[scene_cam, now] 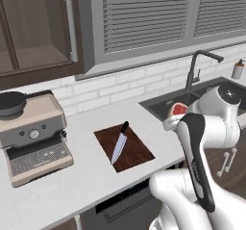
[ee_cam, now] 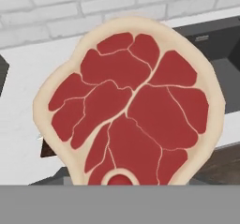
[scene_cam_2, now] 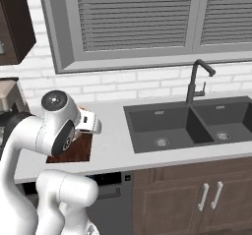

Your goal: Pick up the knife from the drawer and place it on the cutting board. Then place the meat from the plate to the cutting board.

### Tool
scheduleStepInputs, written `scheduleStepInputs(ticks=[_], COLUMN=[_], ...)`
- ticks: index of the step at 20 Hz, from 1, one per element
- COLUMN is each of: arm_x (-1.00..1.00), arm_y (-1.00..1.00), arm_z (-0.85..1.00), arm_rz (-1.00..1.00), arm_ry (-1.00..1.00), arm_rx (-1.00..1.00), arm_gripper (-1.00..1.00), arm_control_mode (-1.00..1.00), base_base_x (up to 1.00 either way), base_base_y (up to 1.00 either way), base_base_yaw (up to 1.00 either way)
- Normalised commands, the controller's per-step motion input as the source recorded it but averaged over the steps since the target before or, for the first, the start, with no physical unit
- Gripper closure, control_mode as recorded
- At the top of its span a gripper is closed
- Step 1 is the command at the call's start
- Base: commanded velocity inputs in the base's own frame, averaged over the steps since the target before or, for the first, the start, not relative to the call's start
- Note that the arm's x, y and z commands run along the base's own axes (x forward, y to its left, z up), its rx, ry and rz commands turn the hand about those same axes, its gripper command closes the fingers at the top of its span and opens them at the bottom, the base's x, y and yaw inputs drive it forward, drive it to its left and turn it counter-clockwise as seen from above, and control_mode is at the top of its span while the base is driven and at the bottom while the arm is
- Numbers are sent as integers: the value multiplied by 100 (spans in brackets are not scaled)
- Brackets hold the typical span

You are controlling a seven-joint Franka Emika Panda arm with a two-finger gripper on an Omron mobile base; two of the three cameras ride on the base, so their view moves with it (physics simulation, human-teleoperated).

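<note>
White desk (scene_cam: 72, 185) backed by brick wall; knife (scene_cam: 119, 142) laid on cutting board (scene_cam: 137, 154). Meat (ee_cam: 129, 110) seen held up in jaws, raised above desk between board and sink (scene_cam_2: 197, 123).

No text, label, brand or number is reading clearly anywhere. The espresso machine (scene_cam: 33, 137) at the far left is showing a round gauge whose marks are too small to make out.

Even, bright, shadowless rendered light
</note>
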Motion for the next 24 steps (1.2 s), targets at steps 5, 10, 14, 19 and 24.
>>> scheduleStepInputs(ticks=[5,10,14,19,24], arm_x=[0,15,7,12,25], arm_y=[77,51,23,4,2], arm_z=[-6,-32,-47,-54,-52], arm_rz=[-5,-10,-11,-4,0], arm_ry=[13,17,8,8,3], arm_rx=[0,-2,-2,0,0], arm_gripper=[100,100,100,100,100], arm_control_mode=[-100,-100,-100,-100,-100], base_base_x=[0,0,0,0,0], base_base_y=[0,0,0,0,0], base_base_yaw=[0,0,0,0,0])
